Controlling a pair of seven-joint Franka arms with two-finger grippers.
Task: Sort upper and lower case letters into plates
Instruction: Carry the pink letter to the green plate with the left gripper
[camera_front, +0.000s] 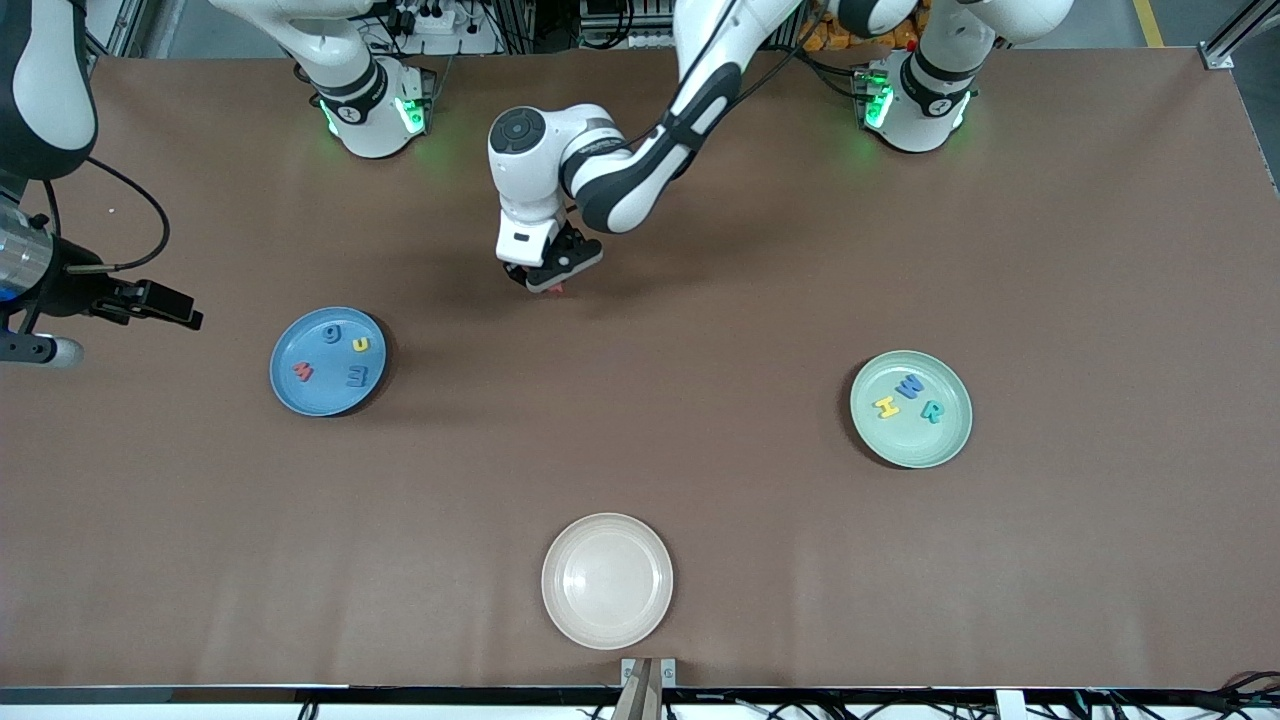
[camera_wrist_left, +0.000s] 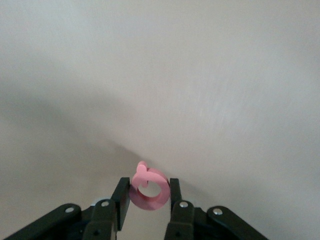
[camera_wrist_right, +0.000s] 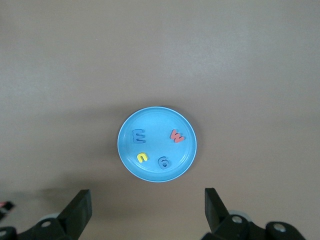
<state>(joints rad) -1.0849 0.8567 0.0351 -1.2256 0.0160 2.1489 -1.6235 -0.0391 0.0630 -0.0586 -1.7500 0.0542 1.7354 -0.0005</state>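
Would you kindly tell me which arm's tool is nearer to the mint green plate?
Left. The left tool, shut on the pink letter Q, is mid-table, toward the robots' bases from the mint green plate. The right tool waits open by the blue plate, at the right arm's end.

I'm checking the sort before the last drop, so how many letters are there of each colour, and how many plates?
Blue letters: 3
Yellow letters: 2
Red letters: 1
Teal letters: 1
Pink letters, in the left gripper: 1
Plates: 3
Total: 8 letters and 3 plates, 11 things
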